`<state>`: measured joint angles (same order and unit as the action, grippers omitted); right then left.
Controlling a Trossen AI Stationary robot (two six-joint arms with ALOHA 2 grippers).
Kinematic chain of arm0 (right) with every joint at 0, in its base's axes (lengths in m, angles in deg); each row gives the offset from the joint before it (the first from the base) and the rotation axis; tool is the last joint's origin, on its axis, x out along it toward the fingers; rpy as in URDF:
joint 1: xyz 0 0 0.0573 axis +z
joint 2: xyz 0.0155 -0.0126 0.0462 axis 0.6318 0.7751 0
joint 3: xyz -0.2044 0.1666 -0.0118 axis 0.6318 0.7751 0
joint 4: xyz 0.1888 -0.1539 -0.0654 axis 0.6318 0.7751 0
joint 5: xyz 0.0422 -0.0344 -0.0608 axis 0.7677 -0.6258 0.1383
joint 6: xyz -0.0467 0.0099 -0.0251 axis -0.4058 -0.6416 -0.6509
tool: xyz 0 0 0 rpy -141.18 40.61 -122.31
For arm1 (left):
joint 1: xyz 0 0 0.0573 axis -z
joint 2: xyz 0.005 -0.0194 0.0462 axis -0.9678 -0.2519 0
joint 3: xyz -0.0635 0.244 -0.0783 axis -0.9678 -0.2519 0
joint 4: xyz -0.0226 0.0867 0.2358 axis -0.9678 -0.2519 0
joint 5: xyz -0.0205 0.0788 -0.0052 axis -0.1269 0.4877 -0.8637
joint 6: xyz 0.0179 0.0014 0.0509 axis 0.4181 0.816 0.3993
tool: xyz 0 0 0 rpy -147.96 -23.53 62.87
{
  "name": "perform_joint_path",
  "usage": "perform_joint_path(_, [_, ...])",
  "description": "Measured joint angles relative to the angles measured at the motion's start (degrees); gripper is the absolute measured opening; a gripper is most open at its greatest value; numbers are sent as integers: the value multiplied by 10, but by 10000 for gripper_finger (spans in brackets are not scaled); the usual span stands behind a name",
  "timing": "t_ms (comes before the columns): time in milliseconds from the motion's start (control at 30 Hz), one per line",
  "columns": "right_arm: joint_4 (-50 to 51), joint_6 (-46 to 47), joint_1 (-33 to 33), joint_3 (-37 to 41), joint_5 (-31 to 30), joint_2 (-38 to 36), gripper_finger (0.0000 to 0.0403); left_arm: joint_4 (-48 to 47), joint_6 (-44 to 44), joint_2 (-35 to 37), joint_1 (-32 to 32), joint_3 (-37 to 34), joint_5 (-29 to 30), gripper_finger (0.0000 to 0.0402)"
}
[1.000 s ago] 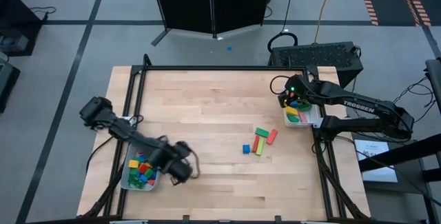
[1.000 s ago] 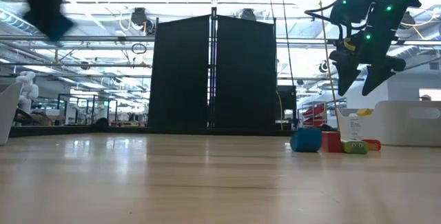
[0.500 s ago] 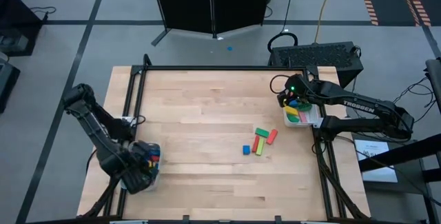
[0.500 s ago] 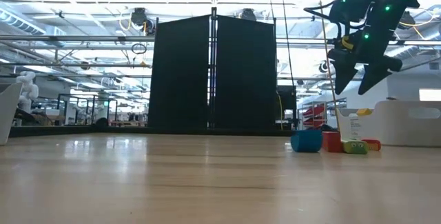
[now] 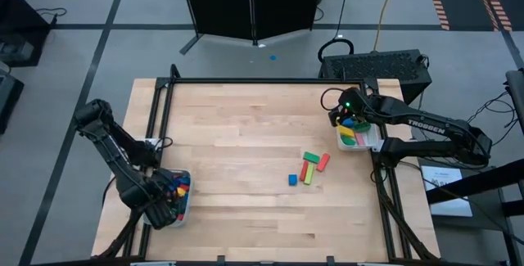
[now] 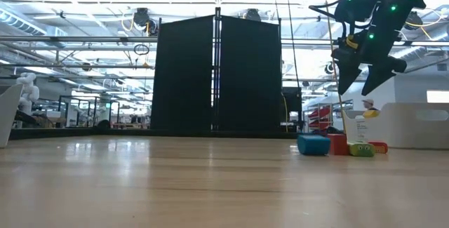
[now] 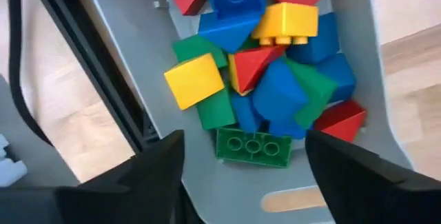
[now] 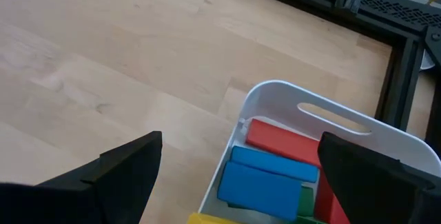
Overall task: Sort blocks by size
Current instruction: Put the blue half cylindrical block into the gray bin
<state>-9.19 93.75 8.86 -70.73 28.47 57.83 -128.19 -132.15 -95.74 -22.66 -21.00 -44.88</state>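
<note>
Since a second ago the left arm has swung a short way left at the near-left corner, and its left gripper (image 5: 161, 209) now hangs over the left tray (image 5: 185, 192) with its two dark fingers spread and nothing between them. Whatever it carried looks to have been let go there, though I can't say which piece that was.

From where I stand the wooden table (image 5: 246, 135) is mostly bare. That near tray holds a heap of short blocks (image 7: 265, 72) in red, blue, green and yellow, with a flat green studded piece (image 7: 253, 147) lying just beside the heap on the tray floor. Across the table, the right gripper (image 5: 345, 117) hovers above the right tray (image 8: 275, 96), fingers wide apart and holding nothing; long bars (image 8: 279, 162) in red and blue lie inside. Five loose blocks (image 5: 309, 168) remain on the wood right of centre: a small blue cube (image 5: 291, 178) standing a little apart from a green, a light green, a red and an orange-red bar lying close together.

To my eye the job is nearly done. The blue cube belongs with the short ones, so the left arm should rise clear of its tray rim before crossing, then come down squarely over the cube, wary of nudging the bars beside it.
</note>
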Motion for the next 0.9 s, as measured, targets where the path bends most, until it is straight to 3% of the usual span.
perform_joint_path(133, [-2, 1, 0, 0, 0, 0, 377, 18, 0, 0, -30, 0, 40, 309])
perform_joint_path(267, [-2, 2, 0, 0, 0, 0, 377, 107, 40, 0, -96, 1, 163, 304])
perform_joint_path(367, [-1, 2, 0, 0, 0, 0, 377, 193, 159, -13, -169, 2, 218, 299])
perform_joint_path(500, [-1, 2, 0, 0, 0, 0, 377, 320, 387, -50, -276, 2, 263, 296])
perform_joint_path(700, [-1, 2, 0, 0, 5, 0, 377, 612, 745, -127, -413, 2, 253, 296])
perform_joint_path(800, [-1, 2, 0, 0, 14, 0, 377, 751, 835, -174, -454, 2, 195, 296])
perform_joint_path(900, [0, 2, 0, 0, 14, 0, 377, 837, 858, -215, -482, 2, 141, 296])
